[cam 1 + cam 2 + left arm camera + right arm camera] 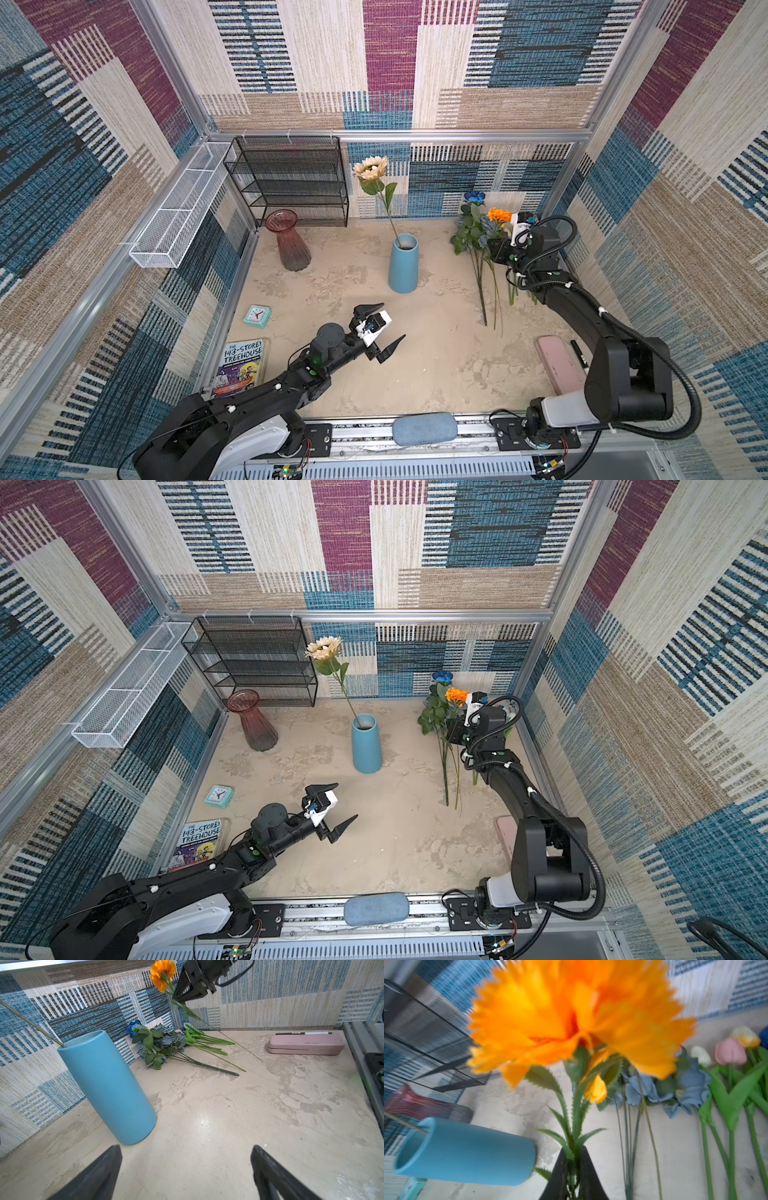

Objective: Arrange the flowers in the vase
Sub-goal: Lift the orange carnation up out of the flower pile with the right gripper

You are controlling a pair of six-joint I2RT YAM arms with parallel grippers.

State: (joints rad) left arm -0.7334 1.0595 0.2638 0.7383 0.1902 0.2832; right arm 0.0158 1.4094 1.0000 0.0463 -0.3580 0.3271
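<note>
- Right tool (574, 1155): clamped on the stem of the orange bloom (571, 1014), which is raised above the other flowers, right of the blue vase (403, 266).
- Left tool (390, 322): jaws wide apart, holding nothing, hovering in front of the vase.
- Cream sunflower (371, 167): stands in the vase, stem leaning across its mouth.
- Deep-blue rose (133, 1027), dusty-blue roses (166, 1043) and tulips (730, 1054): lying together on the tabletop (415, 365) below the right tool.
- Surroundings: pink glass vase (291, 241) and black mesh rack (291, 183) at rear left; clock (257, 316) and book (241, 368) at left; pink case (305, 1044) with marker (303, 1033) at right.
</note>
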